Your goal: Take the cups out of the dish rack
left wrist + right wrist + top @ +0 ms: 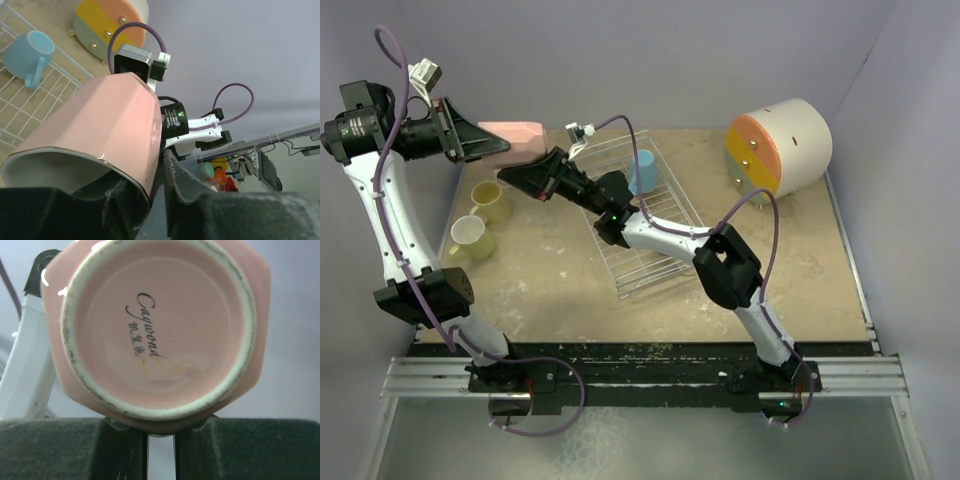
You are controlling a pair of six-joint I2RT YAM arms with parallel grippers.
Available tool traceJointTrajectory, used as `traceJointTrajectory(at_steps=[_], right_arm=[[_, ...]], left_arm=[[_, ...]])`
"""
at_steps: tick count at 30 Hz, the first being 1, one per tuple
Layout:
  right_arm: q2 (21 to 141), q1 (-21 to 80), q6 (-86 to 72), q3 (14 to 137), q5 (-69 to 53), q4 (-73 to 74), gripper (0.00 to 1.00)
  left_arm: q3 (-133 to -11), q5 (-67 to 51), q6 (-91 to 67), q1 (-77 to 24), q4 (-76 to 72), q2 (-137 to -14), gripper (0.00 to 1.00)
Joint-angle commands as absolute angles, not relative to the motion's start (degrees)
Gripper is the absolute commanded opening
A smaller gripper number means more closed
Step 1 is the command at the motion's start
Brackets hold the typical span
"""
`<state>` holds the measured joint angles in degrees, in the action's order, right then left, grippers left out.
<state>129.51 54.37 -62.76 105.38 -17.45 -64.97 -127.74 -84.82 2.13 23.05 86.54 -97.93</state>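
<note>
Handover has the pink mug aloft left of the rack: my left gripper clamps its rim; my right gripper sits nearly closed beneath, holding it too.

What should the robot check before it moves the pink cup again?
1. Left gripper pinching the pink cup by its rim: ok.
2. Right gripper free of the cup: not ok.
3. Pink cup lifted clear of the rack: ok.
4. Bare table beside the unloaded cups: ok.
5. Rack emptied: not ok, a blue cup sits inside.
</note>
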Motion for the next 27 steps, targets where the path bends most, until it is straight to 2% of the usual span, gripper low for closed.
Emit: traceJointTrajectory(at_steps=[1,3,4,5,9,11,12,14,16,17,20,27], right_arm=[[124.6,55.4,-58.3,104.3,-19.3,-67.6,0.00],[124.2,55.8,-57.4,105.1,-20.3,-65.2,0.00],[124.2,56.0,-57.2,105.6,-20.9,-64.0,0.02],[123.9,55.9,-57.4,105.7,-21.1,-63.1,0.10],[120.7,55.8,-57.3,100.7,-22.1,-60.4,0.60],[116.8,55.6,-55.9,95.0,-21.1,-59.0,0.77],[114.2,55.4,-54.8,91.6,-20.3,-58.2,0.81],[108.9,55.0,-52.9,84.7,-18.7,-56.3,0.85],[103.1,54.3,-50.8,78.8,-17.2,-53.0,0.87],[100.0,54.1,-49.6,75.9,-16.2,-51.0,0.87],[91.0,53.6,-46.0,69.2,-13.0,-44.4,0.88],[76.4,52.8,-40.0,65.1,-5.7,-28.8,0.88]], left_arm=[[-128.3,-103.2,3.0,22.2,87.1,-96.8,0.16],[-127.7,-103.2,4.0,22.2,87.8,-96.7,0.02],[-127.6,-103.2,4.2,22.1,87.8,-96.6,0.00],[-127.7,-103.2,4.4,22.1,87.8,-96.5,0.00],[-130.2,-102.8,9.2,22.3,87.4,-96.1,0.00],[-129.9,-99.3,9.6,23.1,83.6,-94.9,0.00],[-128.7,-95.9,8.7,23.2,80.8,-93.8,0.00],[-121.4,-87.8,2.5,23.0,68.6,-89.3,0.00],[-106.6,-81.6,-12.4,22.9,43.2,-81.4,0.00],[-102.2,-79.2,-13.7,23.0,36.9,-79.1,0.00],[-103.3,-68.8,-1.4,19.5,46.0,-80.2,0.00],[-100.5,-46.9,8.4,15.4,51.1,-88.4,0.00]])
